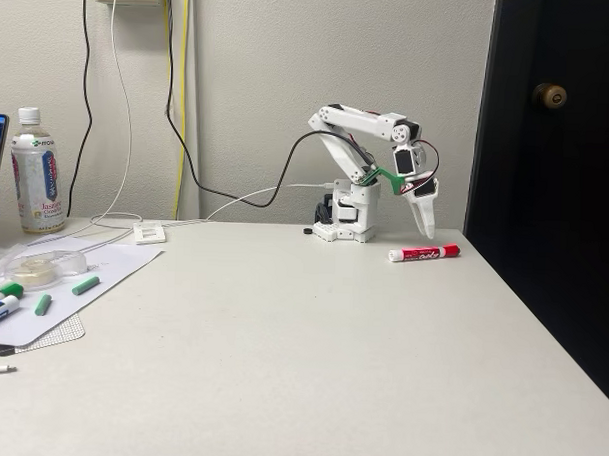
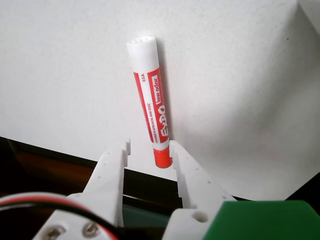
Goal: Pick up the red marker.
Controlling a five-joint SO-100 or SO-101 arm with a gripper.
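Right of centre in the fixed view, the red marker (image 1: 424,254) lies ungrasped on the table (image 1: 280,367); the gripper (image 2: 150,150), fingers apart, hovers over its cap end, so closing and lifting remain.

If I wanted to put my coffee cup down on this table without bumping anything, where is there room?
In the fixed view, the wide bare stretch of table between the paper clutter at left and the red marker at right is free, down to the near edge. The left side is crowded with green markers, a bottle and cables. Avoid the arm's gripper above the marker.
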